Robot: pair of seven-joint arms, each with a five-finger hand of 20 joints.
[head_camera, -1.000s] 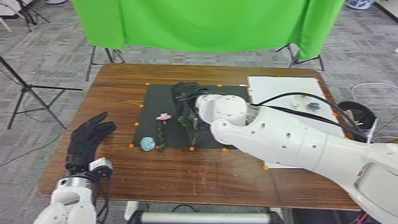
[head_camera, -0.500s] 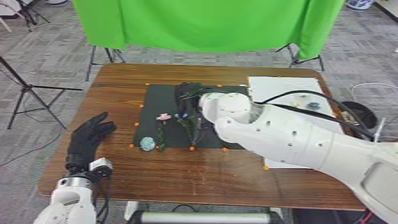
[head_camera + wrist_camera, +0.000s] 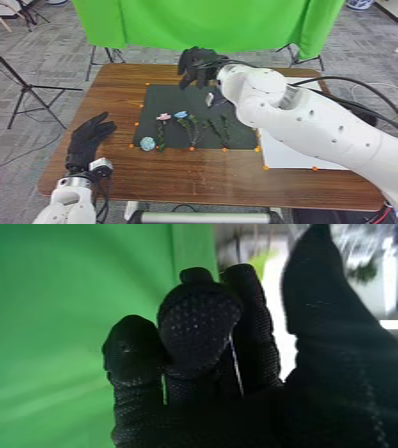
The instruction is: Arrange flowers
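Observation:
In the head view, my right hand (image 3: 197, 65) is over the table's far edge, beyond the dark mat (image 3: 162, 100), fingers loosely extended and holding nothing. The right wrist view shows that hand (image 3: 200, 339) with relaxed fingers, one bent forward, and the thumb apart. On the mat lie a pink flower (image 3: 163, 117) with its green stem and, beside it, a blue flower (image 3: 181, 114). Farther right are leafy green stems (image 3: 218, 131); the right forearm partly covers that side. My left hand (image 3: 87, 137) rests open at the table's left side.
A pale blue oval object (image 3: 147, 144) lies at the mat's near left corner. A white sheet (image 3: 289, 155) lies right of the mat, partly under the right arm. Orange markers edge both. A green cloth (image 3: 209, 25) hangs beyond the table.
My right hand has moved from over the mat toward the far edge, uncovering the blue flower and the leafy stems. The left hand has stayed in place.

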